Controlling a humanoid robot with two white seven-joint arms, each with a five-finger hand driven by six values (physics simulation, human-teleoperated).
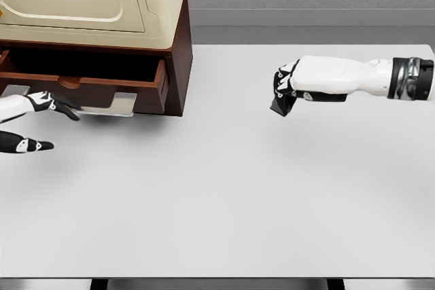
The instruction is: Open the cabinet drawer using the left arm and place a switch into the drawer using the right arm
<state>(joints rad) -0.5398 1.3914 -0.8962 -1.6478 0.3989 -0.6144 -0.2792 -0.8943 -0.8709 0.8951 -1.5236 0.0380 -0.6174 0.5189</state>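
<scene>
A brown wooden cabinet (178, 52) with a cream top stands at the back left of the table. Its drawer (88, 89) is pulled out toward me, with a flat grey handle (119, 104) along its front. My left hand (37, 123) sits at the left edge, fingers spread, its upper fingers touching the handle's left part. My right hand (285, 89) hovers above the table right of centre, fingers curled around a small dark switch (282, 105) that pokes out below the palm. The switch is well to the right of the drawer.
The white table (217, 195) stretches from the cabinet to its front edge. A grey wall runs behind it. Nothing else stands between my right hand and the cabinet.
</scene>
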